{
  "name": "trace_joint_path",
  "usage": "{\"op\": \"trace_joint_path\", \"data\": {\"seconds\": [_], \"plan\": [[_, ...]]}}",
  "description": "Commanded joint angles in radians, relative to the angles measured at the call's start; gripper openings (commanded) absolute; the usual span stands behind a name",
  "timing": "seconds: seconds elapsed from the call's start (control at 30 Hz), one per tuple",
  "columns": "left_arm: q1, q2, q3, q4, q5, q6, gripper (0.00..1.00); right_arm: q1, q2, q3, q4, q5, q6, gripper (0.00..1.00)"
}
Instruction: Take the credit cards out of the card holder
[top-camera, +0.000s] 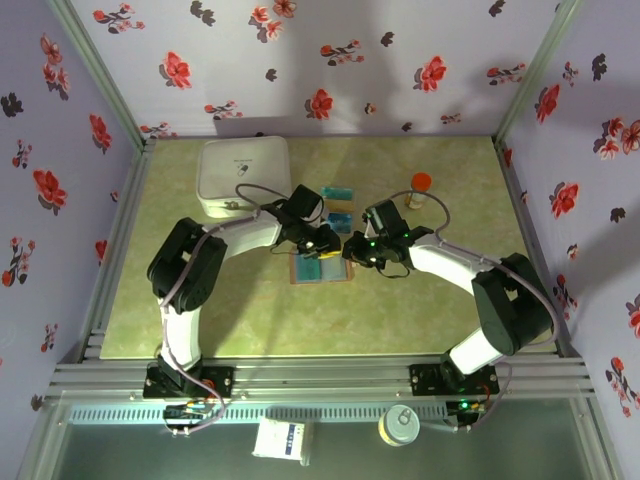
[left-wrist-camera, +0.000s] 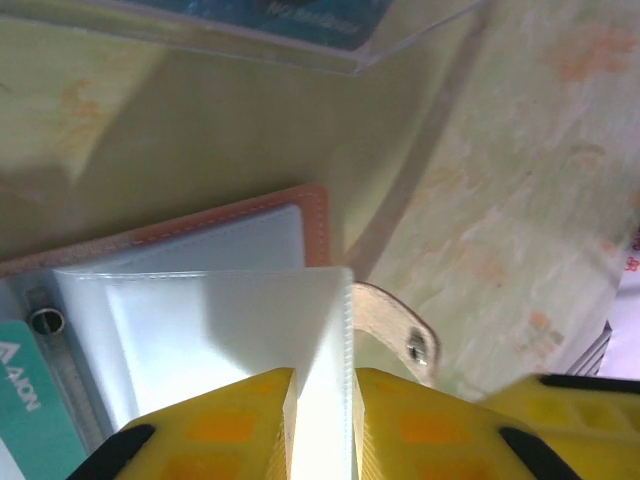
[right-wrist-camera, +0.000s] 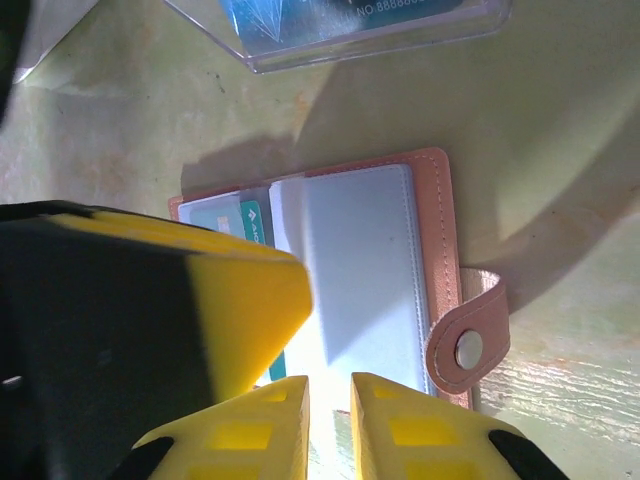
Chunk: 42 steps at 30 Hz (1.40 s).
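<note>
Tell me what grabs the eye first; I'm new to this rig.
The tan card holder lies open in the middle of the table, both arms' jaws meeting over it. In the left wrist view, the left jaws are part open around a clear sleeve, a teal card tucked beside it. A white rounded box sits at the far left.

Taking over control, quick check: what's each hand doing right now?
Left hand: part open around a clear sleeve of the card holder.
Right hand: part open and empty, over the card holder.
</note>
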Motion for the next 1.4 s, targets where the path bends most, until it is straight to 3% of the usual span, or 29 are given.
{"op": "trace_joint_path", "data": {"seconds": [0.0,0.57,0.83,1.37], "plan": [[-0.008,0.027,0.015,0.02,0.022,0.013,0.22,-0.005,-0.028,0.003,-0.028,0.023,-0.017,0.2],[-0.003,0.086,0.005,0.061,0.03,-0.01,0.22,-0.005,-0.026,0.0,-0.016,0.002,-0.008,0.21],[0.031,-0.037,-0.036,0.053,-0.003,-0.004,0.21,-0.002,0.009,0.012,0.007,-0.033,0.001,0.22],[0.141,-0.261,-0.306,0.098,-0.04,-0.02,0.13,0.078,0.189,0.151,0.02,-0.088,-0.003,0.21]]}}
